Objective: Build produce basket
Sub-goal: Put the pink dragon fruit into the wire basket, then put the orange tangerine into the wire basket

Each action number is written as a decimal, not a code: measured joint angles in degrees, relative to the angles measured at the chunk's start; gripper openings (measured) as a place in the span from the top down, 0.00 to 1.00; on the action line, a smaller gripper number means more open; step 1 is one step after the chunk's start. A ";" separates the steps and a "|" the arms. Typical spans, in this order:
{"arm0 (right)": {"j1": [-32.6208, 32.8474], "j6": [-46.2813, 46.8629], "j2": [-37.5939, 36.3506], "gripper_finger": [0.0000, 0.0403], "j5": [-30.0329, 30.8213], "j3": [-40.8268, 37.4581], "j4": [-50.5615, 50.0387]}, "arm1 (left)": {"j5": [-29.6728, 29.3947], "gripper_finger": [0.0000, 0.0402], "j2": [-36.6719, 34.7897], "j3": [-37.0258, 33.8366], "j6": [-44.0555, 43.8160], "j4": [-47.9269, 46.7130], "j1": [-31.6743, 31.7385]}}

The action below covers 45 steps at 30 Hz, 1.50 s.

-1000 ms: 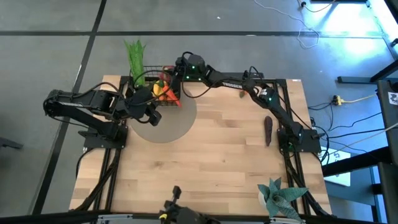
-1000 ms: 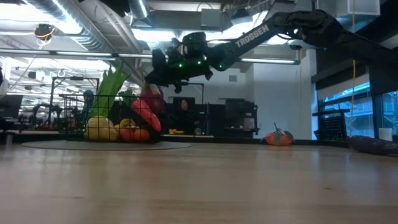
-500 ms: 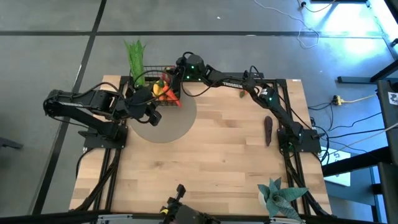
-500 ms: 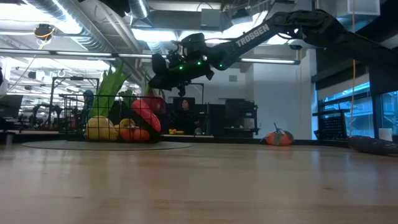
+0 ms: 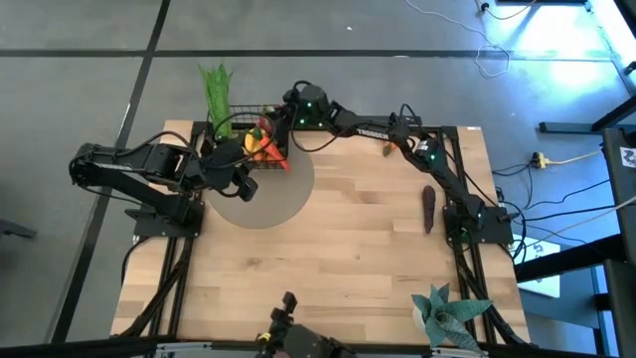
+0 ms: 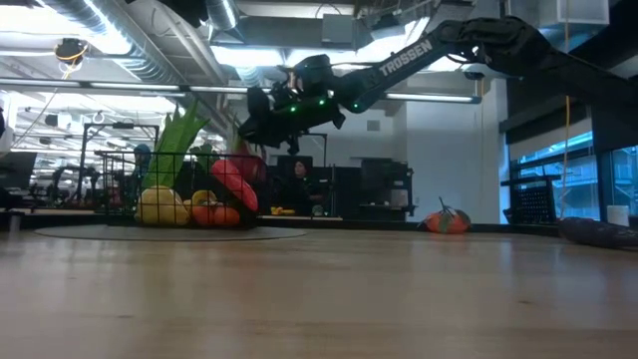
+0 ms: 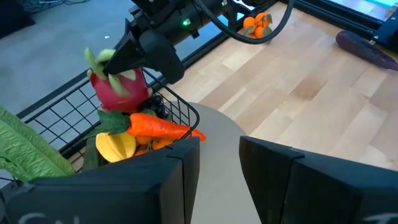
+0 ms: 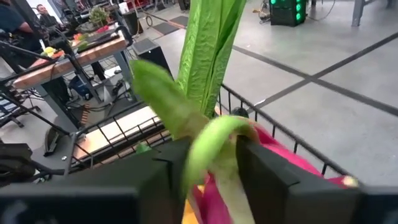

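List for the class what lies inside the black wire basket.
In the basket: dragon fruit, carrot, yellow fruit, leek. Anything beneath them is hidden.

A spiky blue-green plant (image 5: 449, 310) stands at the wooden table's (image 5: 348, 259) near-right corner.

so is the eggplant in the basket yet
No, the eggplant lies alone on the bare wood near the right arm's base, far from the basket, which stands at the table's far left corner.
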 joint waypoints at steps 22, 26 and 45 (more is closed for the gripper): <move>-2.17 -12.61 -3.33 0.62 -0.42 16.22 -28.59 | 0.04 0.75 0.02 -0.02 -3.32 -3.72 0.00; -1.93 -17.31 -8.45 0.62 2.94 16.44 -37.48 | 0.07 0.75 0.02 -0.02 -5.50 -4.98 -0.01; 0.34 -13.29 -33.89 0.62 20.95 16.52 -80.17 | 0.90 0.75 0.02 -0.02 -8.15 -5.16 0.00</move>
